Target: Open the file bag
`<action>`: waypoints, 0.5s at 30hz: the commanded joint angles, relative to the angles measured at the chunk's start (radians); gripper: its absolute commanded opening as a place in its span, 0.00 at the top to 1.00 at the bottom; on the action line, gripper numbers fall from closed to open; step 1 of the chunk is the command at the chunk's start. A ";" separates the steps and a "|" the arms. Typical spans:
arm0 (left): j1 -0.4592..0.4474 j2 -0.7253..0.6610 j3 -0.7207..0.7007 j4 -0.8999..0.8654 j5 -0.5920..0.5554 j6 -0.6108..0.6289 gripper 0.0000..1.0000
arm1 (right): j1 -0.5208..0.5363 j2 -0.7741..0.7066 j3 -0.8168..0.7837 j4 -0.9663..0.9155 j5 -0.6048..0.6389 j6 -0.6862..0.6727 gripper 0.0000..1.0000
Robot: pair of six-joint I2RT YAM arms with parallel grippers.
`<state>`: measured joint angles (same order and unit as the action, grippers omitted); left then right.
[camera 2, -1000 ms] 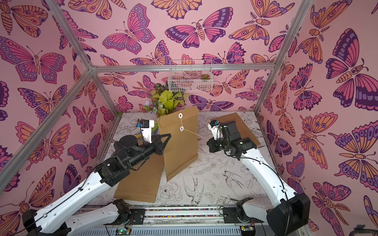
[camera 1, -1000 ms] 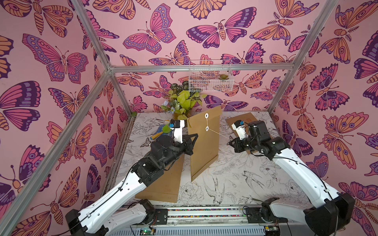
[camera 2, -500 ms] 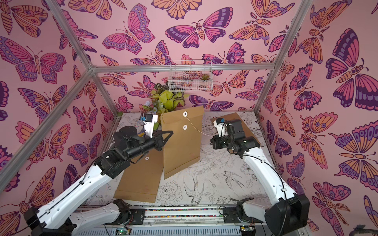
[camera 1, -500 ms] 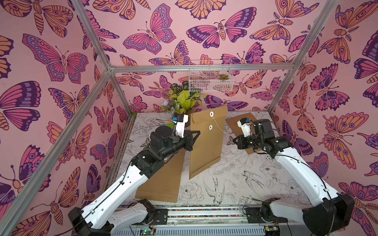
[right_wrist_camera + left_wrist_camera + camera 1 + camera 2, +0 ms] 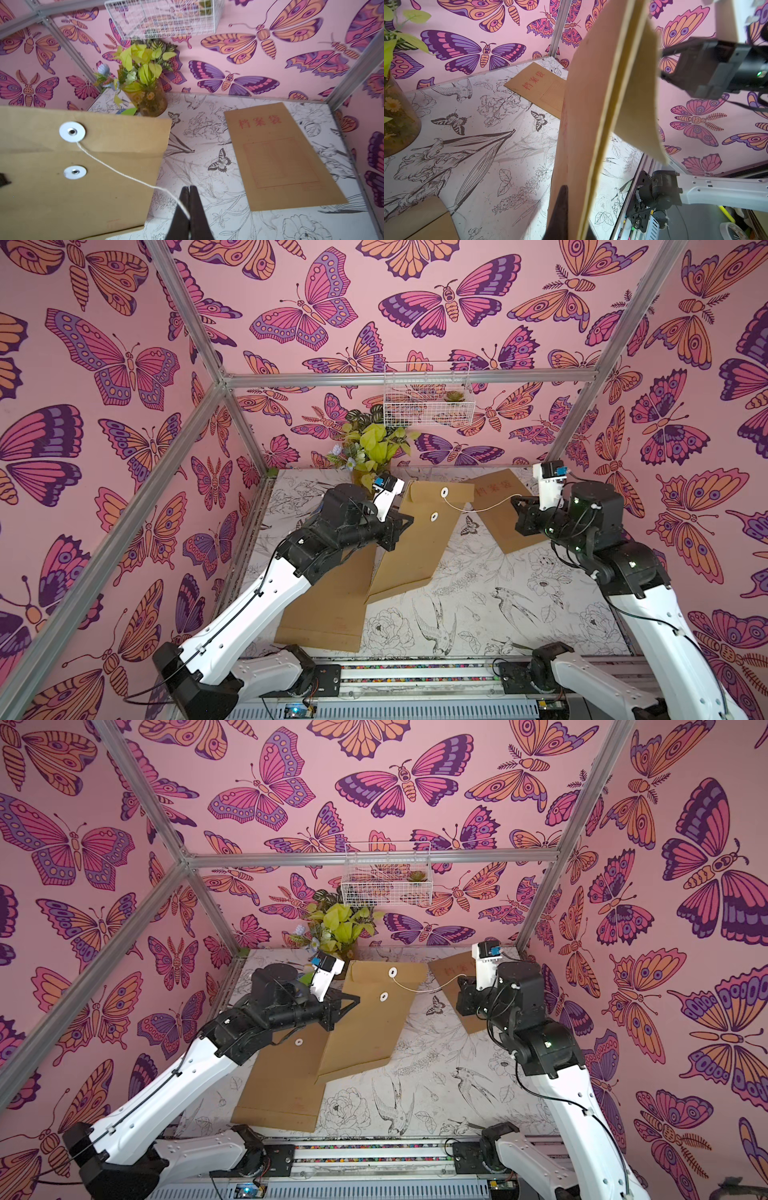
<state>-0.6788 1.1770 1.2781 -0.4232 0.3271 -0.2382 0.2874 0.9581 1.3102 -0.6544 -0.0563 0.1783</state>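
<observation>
Brown and flat, the kraft paper file bag [image 5: 419,547] is lifted over the middle of the bench [image 5: 478,614] and tilted. Its flap end points toward the back wall, and its lower end is over a second brown paper file bag [image 5: 328,614] that lies flat on the bench. Whether the two bags touch I cannot tell.

The left gripper [image 5: 399,526] is clenched on the side edge of the lifted bag; in the left wrist view its dark fingers [image 5: 562,207] pinch the paper, and the flap stands a little away from the bag's body.

The right gripper [image 5: 188,199] is clamped on the thin white string [image 5: 124,174]. This string runs from the upper white round disc [image 5: 72,131] on the flap, passes beside the lower white round disc [image 5: 75,172] (not around it), and reaches the closed fingertips. In both top views it hangs in a slight curve between the bag and the right gripper.

A third brown paper file bag with red characters [image 5: 280,158] lies flat near the far right corner. A glass vase with yellow-green leaves [image 5: 374,448] stands at the back wall, below a white wire basket [image 5: 428,402].
</observation>
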 commanded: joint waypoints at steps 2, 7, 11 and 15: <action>0.008 -0.017 0.001 0.001 0.029 0.025 1.00 | -0.008 0.011 0.041 -0.015 0.118 -0.018 1.00; 0.011 -0.068 -0.034 0.034 0.019 0.014 1.00 | -0.017 0.038 0.021 -0.014 0.146 -0.028 1.00; 0.013 -0.104 -0.050 0.053 0.019 0.009 1.00 | -0.028 0.061 0.003 -0.014 0.121 -0.025 1.00; 0.012 -0.136 -0.062 0.068 0.032 -0.002 1.00 | -0.033 0.071 -0.014 -0.003 0.102 -0.021 1.00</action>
<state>-0.6731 1.0710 1.2308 -0.4088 0.3359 -0.2344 0.2630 1.0260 1.3087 -0.6548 0.0513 0.1596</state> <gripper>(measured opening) 0.045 0.040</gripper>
